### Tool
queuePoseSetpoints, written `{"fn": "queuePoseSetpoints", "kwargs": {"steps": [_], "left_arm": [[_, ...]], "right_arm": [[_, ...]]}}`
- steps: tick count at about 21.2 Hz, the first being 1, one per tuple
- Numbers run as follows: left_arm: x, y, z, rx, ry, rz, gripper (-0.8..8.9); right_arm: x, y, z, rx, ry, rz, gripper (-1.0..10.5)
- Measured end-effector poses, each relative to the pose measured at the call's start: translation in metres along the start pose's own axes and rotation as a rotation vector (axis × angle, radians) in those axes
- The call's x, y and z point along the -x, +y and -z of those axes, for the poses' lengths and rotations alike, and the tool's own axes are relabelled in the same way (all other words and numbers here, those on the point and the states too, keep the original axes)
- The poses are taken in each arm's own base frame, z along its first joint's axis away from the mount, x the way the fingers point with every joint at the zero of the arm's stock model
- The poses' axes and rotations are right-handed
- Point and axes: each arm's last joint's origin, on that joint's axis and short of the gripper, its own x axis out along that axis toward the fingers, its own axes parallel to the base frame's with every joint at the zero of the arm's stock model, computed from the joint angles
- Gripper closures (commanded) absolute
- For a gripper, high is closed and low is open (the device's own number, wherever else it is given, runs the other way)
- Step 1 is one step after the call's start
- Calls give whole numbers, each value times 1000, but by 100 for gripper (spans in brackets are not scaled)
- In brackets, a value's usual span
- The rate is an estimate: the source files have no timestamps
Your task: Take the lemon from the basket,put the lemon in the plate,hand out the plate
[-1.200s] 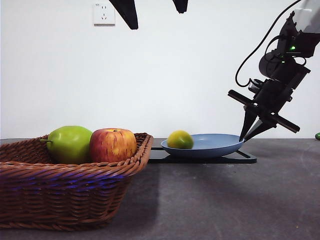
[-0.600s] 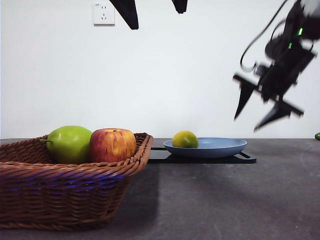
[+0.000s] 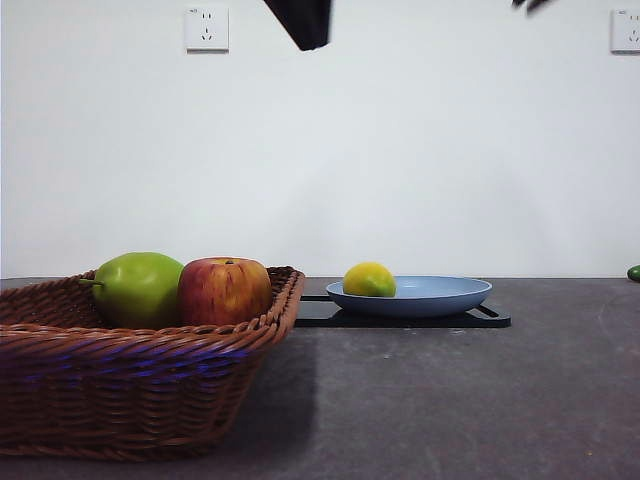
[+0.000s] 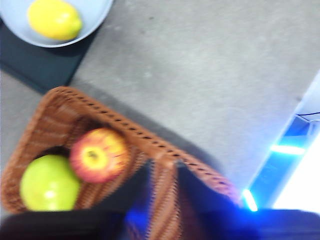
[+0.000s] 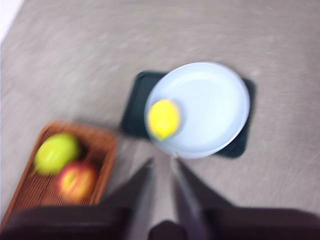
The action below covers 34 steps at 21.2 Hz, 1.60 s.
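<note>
Grey table, white wall. The lemon (image 3: 369,279) sits in the plate (image 3: 440,297) on the tray (image 3: 400,317). Both grippers hang high, narrow and empty; the plate has already been moved and let go.

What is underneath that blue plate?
The plate rests on a flat black tray. Only the tray's edges and corners show; its middle is covered by the plate.

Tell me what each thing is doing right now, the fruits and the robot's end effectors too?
lemon: lying in the plate, near one rim.
plate: resting on the black tray, not held.
basket: on the table, holding two fruits.
apple: in the basket beside the green fruit.
left end effector: above the basket, holding nothing.
right end effector: high above the plate, holding nothing.
</note>
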Motion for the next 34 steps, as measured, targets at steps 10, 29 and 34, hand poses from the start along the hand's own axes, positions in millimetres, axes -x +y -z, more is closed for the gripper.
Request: {"fn": "queuePoseSetpoints", "kwargs": {"steps": [10, 29, 34], "left_arm": [[62, 85, 44, 254, -339, 38, 809], [-9, 27, 218, 453, -800, -283, 809], [-6, 28, 216, 463, -828, -287, 809]], "right_arm": [[49, 52, 73, 255, -309, 82, 943], [4, 15, 227, 154, -623, 107, 936], [3, 14, 228, 136, -608, 125, 936]]}}
